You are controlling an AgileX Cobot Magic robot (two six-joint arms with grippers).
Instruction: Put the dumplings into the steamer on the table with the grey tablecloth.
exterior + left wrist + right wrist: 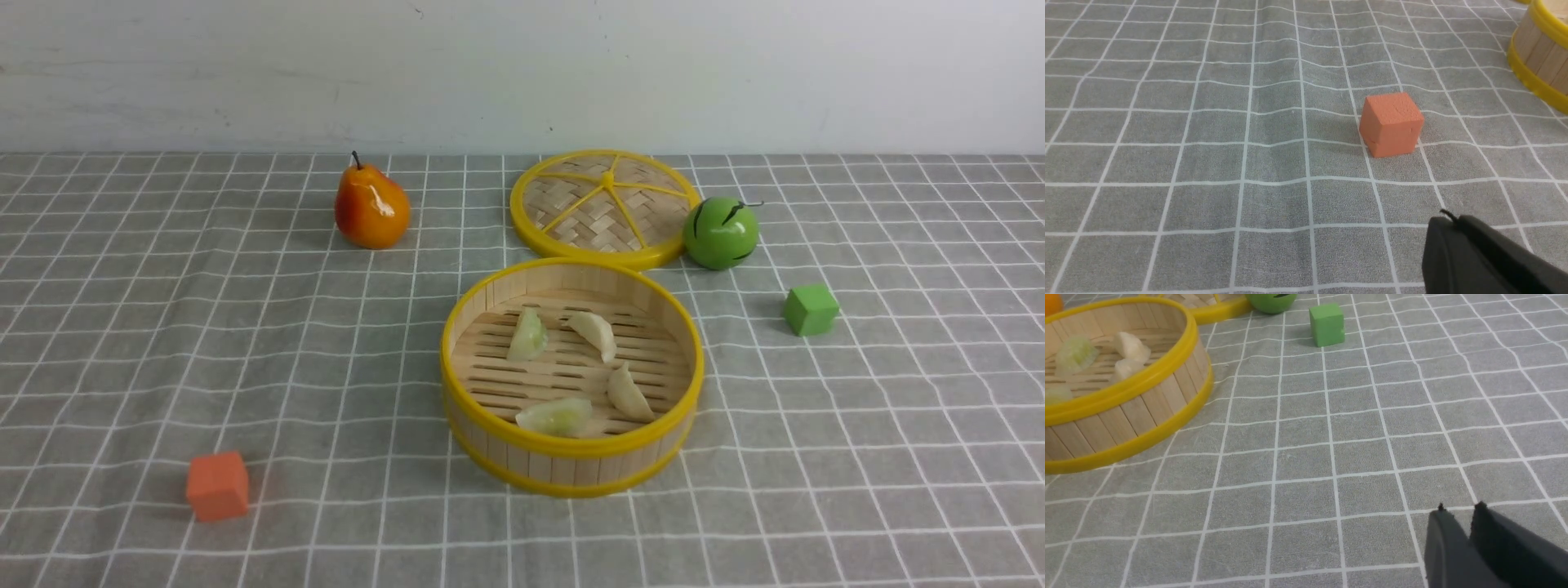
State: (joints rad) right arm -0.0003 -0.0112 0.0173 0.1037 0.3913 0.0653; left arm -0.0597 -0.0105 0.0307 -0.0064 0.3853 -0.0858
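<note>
All four dumplings (571,367) sit in the steamer (571,465) mid-surface. Left tool (1449,222) closed, empty, near orange cube (1391,123). Right tool (1459,512) slightly apart, empty.

steamer (571,457) top open, lid (605,206) behind

Cut-off and hidden parts

Neither arm appeared in the front view. The left tool (1453,222) and right tool (1459,510) were cropped at their wrist views' edges. The left wrist view caught only a slice of the steamer (1541,61); the right wrist view cropped it too, its near wall partly hiding one green dumpling (1057,394). The watermelon (1271,301) was cut off.
</note>
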